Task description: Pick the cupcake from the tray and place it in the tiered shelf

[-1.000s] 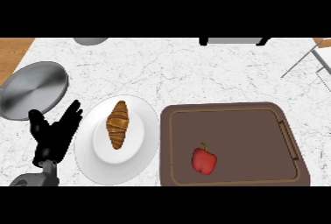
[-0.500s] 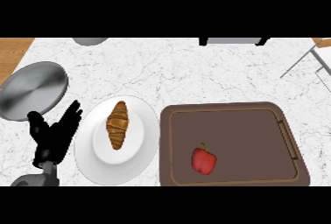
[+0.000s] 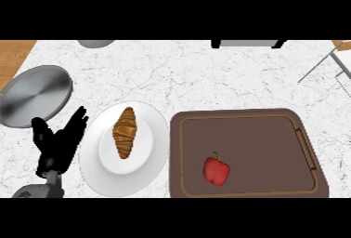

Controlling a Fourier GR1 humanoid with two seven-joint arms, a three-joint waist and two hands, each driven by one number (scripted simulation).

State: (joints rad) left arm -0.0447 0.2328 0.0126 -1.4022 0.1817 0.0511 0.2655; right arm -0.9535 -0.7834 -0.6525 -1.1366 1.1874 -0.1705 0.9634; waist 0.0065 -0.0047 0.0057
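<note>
white marbled counter (image 3: pixel 205 79) fills the view. right of centre lies a dark brown rectangular tray (image 3: pixel 260 139); just beside it, to the left, a round white plate (image 3: pixel 147 172), and further left a grey round metal lid (image 3: pixel 34 95). the robot's black left hand (image 3: pixel 56 146) rests at the lower left by the plate, fingers straight and up, holding nothing; the right hand doesn't show. a golden croissant (image 3: pixel 125 132) lies on the plate. no cupcake shows: the tray carries only a small red pepper (image 3: pixel 217 170). the pick looks unstarted; a hand must first reach the tray.
</note>
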